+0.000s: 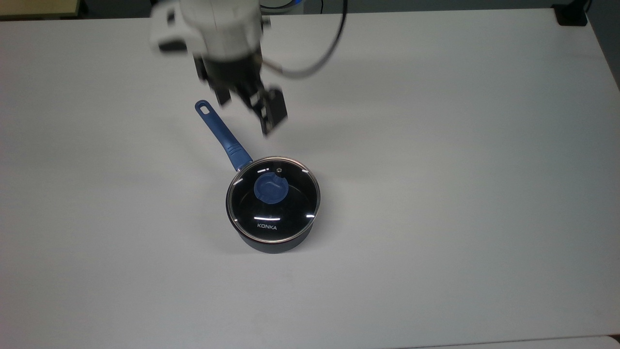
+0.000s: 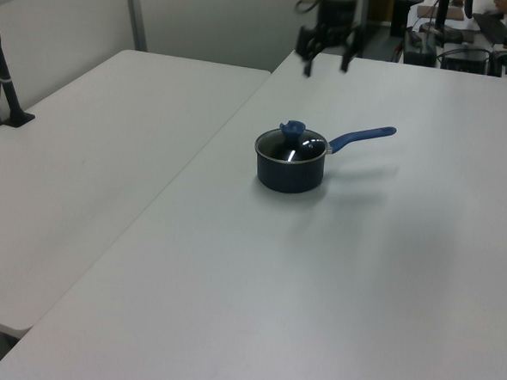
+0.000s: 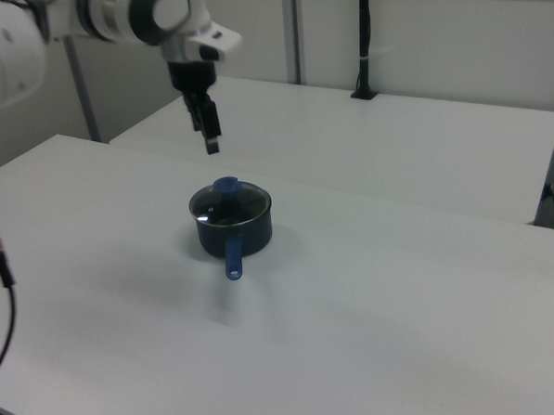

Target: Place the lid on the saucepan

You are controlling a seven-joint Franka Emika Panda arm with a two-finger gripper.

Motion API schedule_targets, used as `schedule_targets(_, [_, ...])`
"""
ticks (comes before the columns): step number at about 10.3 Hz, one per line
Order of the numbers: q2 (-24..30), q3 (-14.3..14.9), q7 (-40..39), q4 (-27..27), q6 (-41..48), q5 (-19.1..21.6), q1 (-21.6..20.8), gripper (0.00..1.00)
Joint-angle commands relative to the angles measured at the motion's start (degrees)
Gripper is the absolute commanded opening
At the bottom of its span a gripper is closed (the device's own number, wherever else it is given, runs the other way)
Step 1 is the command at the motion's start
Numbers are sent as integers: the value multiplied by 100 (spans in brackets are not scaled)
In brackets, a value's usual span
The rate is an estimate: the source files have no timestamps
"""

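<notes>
- Your lid (image 1: 272, 198) sits level on the saucepan (image 1: 271, 242), rim on rim, so it needs no holding.
- Your gripper (image 2: 327, 51) hangs well above, fingers spread and empty.

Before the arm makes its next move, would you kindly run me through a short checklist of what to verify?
1. Lid seated level on the saucepan, rim to rim: ok.
2. Gripper open and holding nothing: ok.
3. Gripper clear of the blue knob, well above and apart from it: ok.
4. Saucepan upright on the table, handle free: ok.
5. Lid fully settled in the pan's rim all round: cannot tell; the far edge is hard to judge.
</notes>
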State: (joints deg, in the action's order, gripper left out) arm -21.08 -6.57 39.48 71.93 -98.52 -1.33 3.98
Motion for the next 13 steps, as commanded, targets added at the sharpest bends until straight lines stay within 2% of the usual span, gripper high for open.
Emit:
schedule_targets(1, [1742, 86, -1149, 1494, 885, -16, 138, 100])
schedule_targets(2, [2226, 304, -1606, 1987, 905, -7, 34, 100])
schedule_targets(4, [2503, 804, -2266, 2167, 905, 2, -344, 100])
schedule_targets(6, [2451, 859, -3669, 2115, 809, -25, -284, 100])
schedule_targets(9, [2346, 868, -4123, 2088, 369, -147, -266, 100])
schedule_targets(13, [2372, 930, -4142, 2053, 386, -139, -266, 100])
